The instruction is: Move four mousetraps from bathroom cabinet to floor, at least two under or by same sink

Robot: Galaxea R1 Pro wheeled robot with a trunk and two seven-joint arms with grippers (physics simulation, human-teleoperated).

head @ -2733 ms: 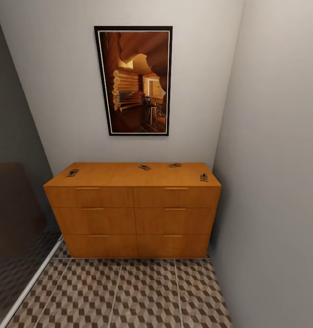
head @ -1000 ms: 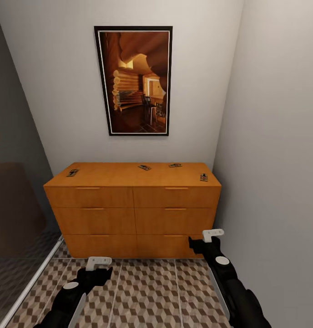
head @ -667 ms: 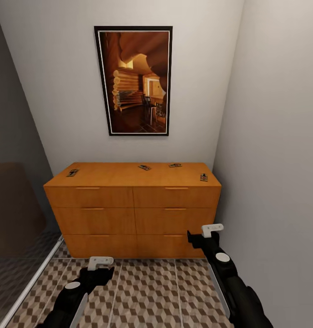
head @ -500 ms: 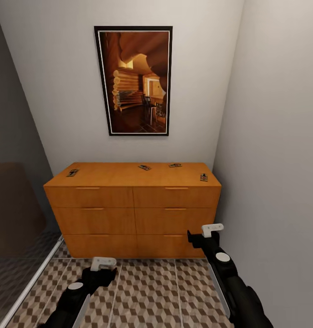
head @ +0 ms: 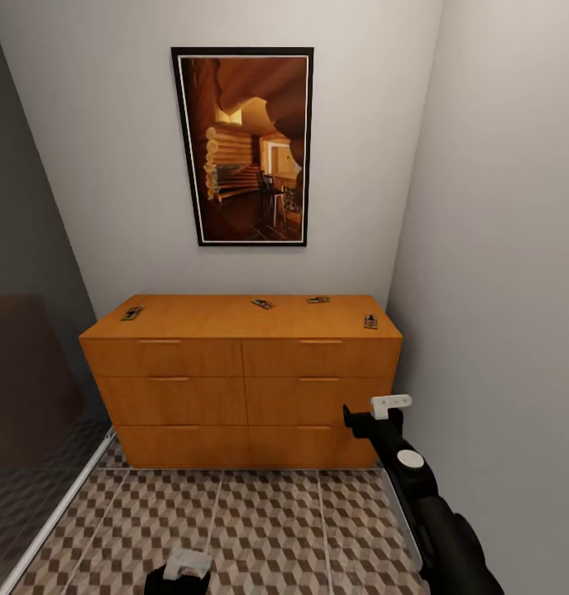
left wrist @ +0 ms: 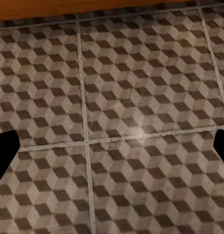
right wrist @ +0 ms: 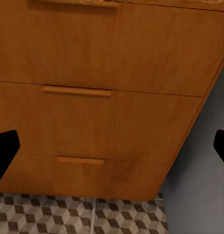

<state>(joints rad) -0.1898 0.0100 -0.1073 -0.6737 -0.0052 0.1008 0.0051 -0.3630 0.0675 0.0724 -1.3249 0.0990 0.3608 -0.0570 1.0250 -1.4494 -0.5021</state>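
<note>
Below the cabinet's [head: 243, 380] front, the left gripper [head: 188, 564] hung low over the floor [head: 268, 529], jaws wide and empty, every trap far above and beyond it. Up on the cabinet top lay the four traps: one [head: 132, 313] at the left end, one [head: 263, 304] near the middle, one [head: 318, 300] right of it and one [head: 370, 321] by the right edge. The right gripper [head: 375, 413], likewise spread wide with nothing between its tips, sat before the lower right drawers, beneath the rightmost trap and close to the side wall [head: 499, 289]. Rising from there, it risked catching the top's overhanging edge or brushing the wall, and a clumsy pinch on so thin a board could flick it off.
</note>
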